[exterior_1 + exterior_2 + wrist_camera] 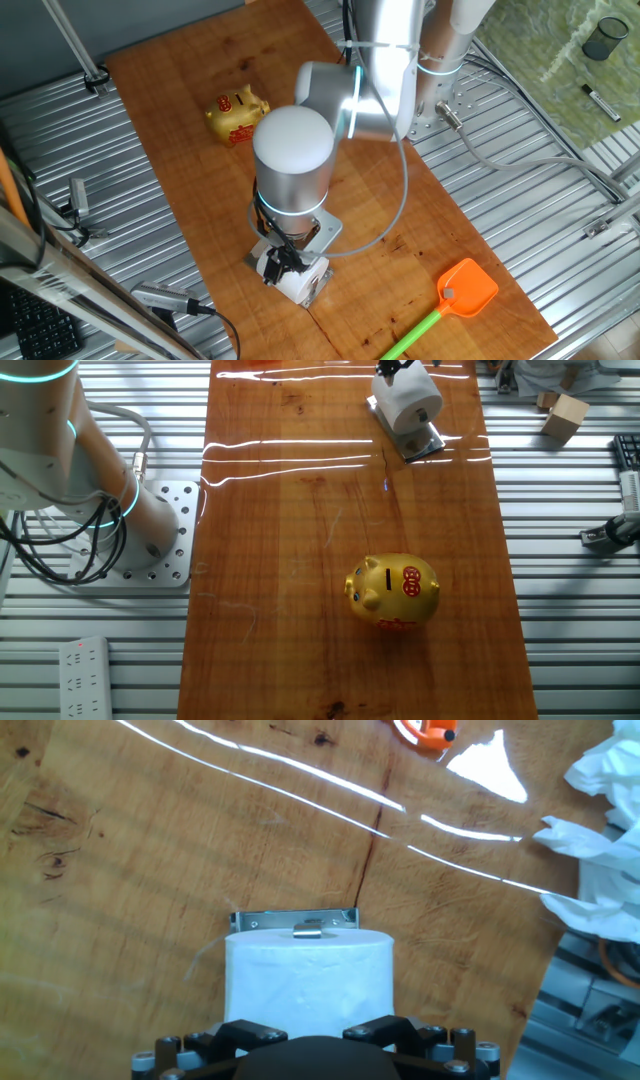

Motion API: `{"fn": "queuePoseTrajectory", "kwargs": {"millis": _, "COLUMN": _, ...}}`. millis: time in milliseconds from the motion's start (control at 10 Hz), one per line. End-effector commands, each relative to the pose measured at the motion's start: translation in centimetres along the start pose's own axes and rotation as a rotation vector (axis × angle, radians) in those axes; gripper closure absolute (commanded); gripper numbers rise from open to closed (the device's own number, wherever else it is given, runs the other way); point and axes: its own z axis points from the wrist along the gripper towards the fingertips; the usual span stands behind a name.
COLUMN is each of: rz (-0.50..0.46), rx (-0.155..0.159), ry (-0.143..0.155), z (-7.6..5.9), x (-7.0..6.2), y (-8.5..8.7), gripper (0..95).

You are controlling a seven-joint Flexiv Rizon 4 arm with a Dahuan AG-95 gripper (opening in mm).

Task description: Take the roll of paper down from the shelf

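The roll of paper [308, 980] is a plump white cylinder lying on the small grey metal shelf [295, 919], whose back edge shows just beyond it. In one fixed view the roll [300, 281] and shelf [325, 232] sit near the board's front edge. In the other fixed view the roll [412, 402] rests on the shelf [424, 446] at the far end. My gripper [312, 1025] is right over the roll, its black fingers [250, 1030] spread apart at the roll's near side. The fingertips are mostly hidden, and no grip on the roll shows.
A golden piggy bank [237, 114] stands further back on the large wooden board [200, 170]. An orange and green toy shovel lies at the board's front right. Crumpled white tissue [600, 830] lies off the board's edge, on ribbed metal.
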Motion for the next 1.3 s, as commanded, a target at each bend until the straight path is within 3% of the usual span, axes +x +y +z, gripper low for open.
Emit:
{"fn": "queuePoseTrajectory", "kwargs": {"millis": 100, "rz": -0.008, "rx": -0.006, "ry": 0.009, "z": 0.31, "x": -0.01, "y": 0.0, "gripper": 0.0}}
{"fn": "queuePoseTrajectory", "kwargs": {"millis": 500, "rz": -0.013, "rx": -0.01, "ry": 0.009, "z": 1.09, "x": -0.01, "y": 0.29, "gripper": 0.0}}
{"fn": "queuePoseTrajectory", "kwargs": {"millis": 1300, "rz": 0.0, "rx": -0.004, "ry": 0.012, "z": 1.21, "x": 0.0, "y": 0.47, "gripper": 0.0}}
